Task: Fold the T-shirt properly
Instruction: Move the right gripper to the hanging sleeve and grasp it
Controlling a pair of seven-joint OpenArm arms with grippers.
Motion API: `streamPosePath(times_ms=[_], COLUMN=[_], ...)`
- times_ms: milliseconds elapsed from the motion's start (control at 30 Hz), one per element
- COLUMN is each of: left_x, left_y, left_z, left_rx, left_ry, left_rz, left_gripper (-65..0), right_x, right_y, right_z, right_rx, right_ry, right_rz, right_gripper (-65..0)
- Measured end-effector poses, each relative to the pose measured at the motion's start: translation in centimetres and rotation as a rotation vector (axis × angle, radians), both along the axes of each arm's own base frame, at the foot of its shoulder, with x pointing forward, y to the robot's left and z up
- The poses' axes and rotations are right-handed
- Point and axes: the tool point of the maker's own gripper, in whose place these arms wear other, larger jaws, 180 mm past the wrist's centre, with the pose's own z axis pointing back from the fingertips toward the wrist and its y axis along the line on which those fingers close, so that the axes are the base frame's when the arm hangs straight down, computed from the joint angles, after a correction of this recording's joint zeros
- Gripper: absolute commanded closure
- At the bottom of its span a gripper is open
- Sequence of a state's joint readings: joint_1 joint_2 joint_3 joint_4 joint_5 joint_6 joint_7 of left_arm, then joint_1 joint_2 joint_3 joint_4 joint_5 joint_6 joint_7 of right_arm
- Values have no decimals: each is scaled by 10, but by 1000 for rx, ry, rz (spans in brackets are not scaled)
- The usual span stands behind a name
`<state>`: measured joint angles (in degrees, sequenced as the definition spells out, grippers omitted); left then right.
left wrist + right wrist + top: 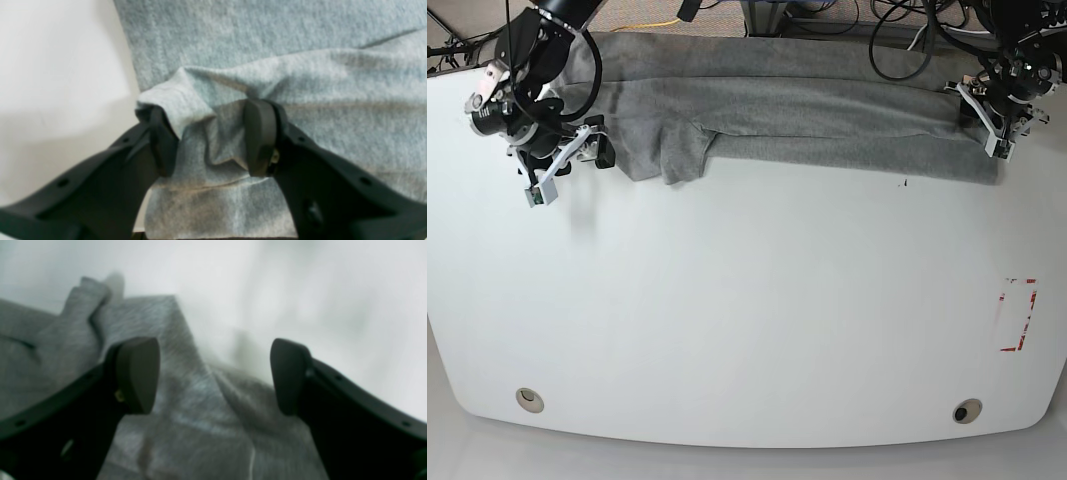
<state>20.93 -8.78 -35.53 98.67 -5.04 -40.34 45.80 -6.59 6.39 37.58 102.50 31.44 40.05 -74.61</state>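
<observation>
Along the table's (727, 330) far edge, left gripper (213, 133) is part open at the fuzzy grey T-shirt (807, 115); right gripper (213, 376) released.

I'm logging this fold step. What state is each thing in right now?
T-shirt: folded lengthwise into a band along the table's far edge, one end bunched.
Left gripper: part open at the T-shirt's edge.
Right gripper: open, holding nothing, above the cloth.
Table: white, bearing the shirt.
</observation>
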Motion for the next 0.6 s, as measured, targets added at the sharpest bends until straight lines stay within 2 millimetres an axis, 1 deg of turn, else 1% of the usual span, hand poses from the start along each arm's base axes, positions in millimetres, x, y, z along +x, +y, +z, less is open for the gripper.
streamPosePath(times_ms=[33, 67, 167, 233, 367, 433, 467, 500, 567, 600], left_x=[0, 0, 0, 0, 0, 0, 0, 0, 0, 0], left_y=[0, 0, 0, 0, 0, 0, 0, 1, 1, 1], left_z=[0, 0, 0, 0, 0, 0, 0, 0, 0, 0], left_rx=[0, 1, 0, 1, 1, 1, 1, 1, 2, 2], left_ry=[0, 1, 0, 0, 0, 0, 0, 0, 1, 1], left_rz=[0, 0, 1, 1, 1, 1, 1, 0, 1, 1], left_gripper=[-293, -293, -293, -293, -293, -293, -293, -293, -293, -293], right_x=[1, 3, 5, 4, 8, 11, 13, 14, 14, 13], right_y=[0, 5, 12, 14, 29, 35, 39, 41, 45, 47], right_z=[-8, -13, -24, -29, -30, -29, -29, -28, -30, -31], right_rx=[0, 12, 54, 51, 54, 62, 71, 72, 77, 84], right_ry=[33, 43, 66, 91, 93, 83, 74, 67, 67, 69], right_rz=[3, 16, 29, 44, 96, 110, 115, 120, 123, 122], right_gripper=[-495, -495, -495, -495, -495, -476, -458, -411, -292, -216])
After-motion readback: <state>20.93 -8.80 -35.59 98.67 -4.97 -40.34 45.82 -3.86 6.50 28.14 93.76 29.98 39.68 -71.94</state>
